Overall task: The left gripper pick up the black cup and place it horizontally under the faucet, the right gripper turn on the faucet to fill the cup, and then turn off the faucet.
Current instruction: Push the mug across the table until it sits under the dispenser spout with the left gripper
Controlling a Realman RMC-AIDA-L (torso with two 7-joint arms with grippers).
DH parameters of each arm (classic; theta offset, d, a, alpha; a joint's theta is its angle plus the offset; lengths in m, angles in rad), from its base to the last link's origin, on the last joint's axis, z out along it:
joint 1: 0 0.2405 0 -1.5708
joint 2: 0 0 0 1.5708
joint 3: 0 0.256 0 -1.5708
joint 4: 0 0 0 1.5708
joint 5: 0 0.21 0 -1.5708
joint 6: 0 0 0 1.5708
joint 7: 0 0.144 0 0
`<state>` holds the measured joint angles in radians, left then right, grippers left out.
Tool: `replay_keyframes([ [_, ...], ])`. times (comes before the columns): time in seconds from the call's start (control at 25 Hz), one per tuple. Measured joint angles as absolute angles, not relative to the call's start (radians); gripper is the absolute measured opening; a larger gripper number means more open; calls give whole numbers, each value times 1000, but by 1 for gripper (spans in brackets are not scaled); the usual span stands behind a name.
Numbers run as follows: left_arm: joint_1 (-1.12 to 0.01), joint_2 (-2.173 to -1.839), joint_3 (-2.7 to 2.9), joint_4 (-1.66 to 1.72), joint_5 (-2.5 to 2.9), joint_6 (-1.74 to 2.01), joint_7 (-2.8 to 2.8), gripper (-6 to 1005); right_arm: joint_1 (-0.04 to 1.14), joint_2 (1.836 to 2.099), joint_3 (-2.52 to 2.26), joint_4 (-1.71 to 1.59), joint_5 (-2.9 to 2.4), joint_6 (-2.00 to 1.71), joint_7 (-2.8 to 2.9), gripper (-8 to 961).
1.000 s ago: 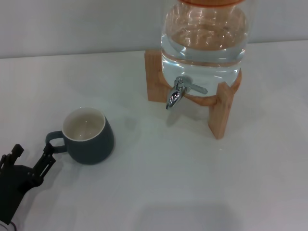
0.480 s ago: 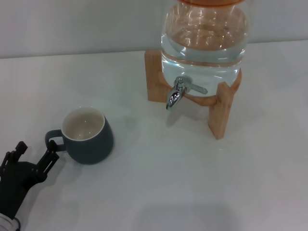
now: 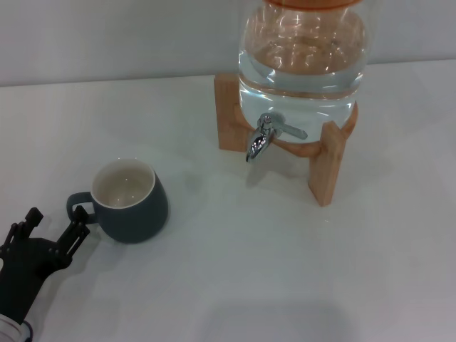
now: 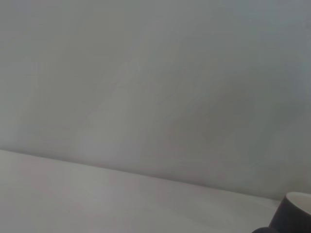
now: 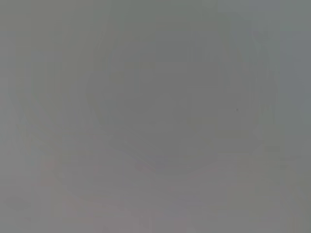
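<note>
The black cup (image 3: 130, 200) stands upright on the white table, cream inside showing, its loop handle turned toward the lower left. My left gripper (image 3: 51, 228) sits at the bottom left corner of the head view, open, with one fingertip close beside the handle and nothing between the fingers. An edge of the cup (image 4: 294, 212) shows in the left wrist view. The chrome faucet (image 3: 261, 138) juts from the glass water jar (image 3: 303, 53), its spout pointing down and its flat lever lying to the right. My right gripper is out of view.
The jar rests on a wooden stand (image 3: 326, 158) at the back right of the table (image 3: 235, 278). A pale wall runs behind it. The right wrist view shows only a plain grey surface.
My left gripper has shifted slightly to the right, a little closer to the cup's handle. The cup and the faucet have not moved.
</note>
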<state>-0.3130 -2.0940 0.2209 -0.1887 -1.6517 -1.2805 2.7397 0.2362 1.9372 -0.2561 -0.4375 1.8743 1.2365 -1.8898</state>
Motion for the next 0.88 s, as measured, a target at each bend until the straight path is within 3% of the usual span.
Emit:
replay_keyframes([
  [0.88,-329,-2092,221,-194,-1654,-1275,2740,879,236,1937,-256,-440,1874,1236,-1886,841],
])
